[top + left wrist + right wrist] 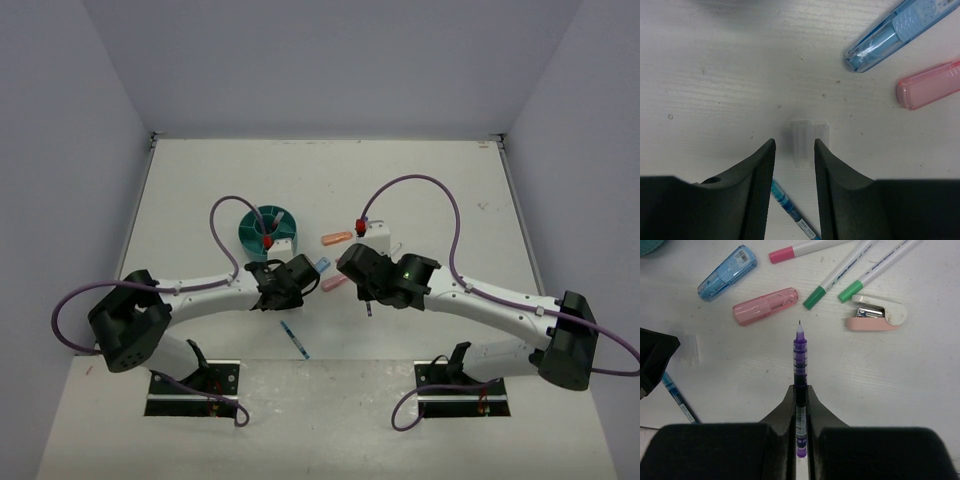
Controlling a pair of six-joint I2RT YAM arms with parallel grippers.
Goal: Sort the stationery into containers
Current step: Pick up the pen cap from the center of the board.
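Observation:
The round teal organizer (267, 230) stands at the back left with a red item in it. My left gripper (795, 145) is open and low over the table. A small clear plastic piece (809, 140) lies just ahead of its fingertips, and a thin blue pen (790, 212) lies under the jaws. My right gripper (799, 390) is shut on a purple pen (799, 355), tip pointing forward. Ahead of it lie a light-blue marker (727, 272), a pink marker (766, 306), a pink-capped white pen (800, 249) and two green-capped pens (835, 277).
A pink and white stapler (877, 314) lies right of the green-capped pens. An orange marker (336, 238) lies between the organizer and the right arm. The two grippers are close together near mid-table.

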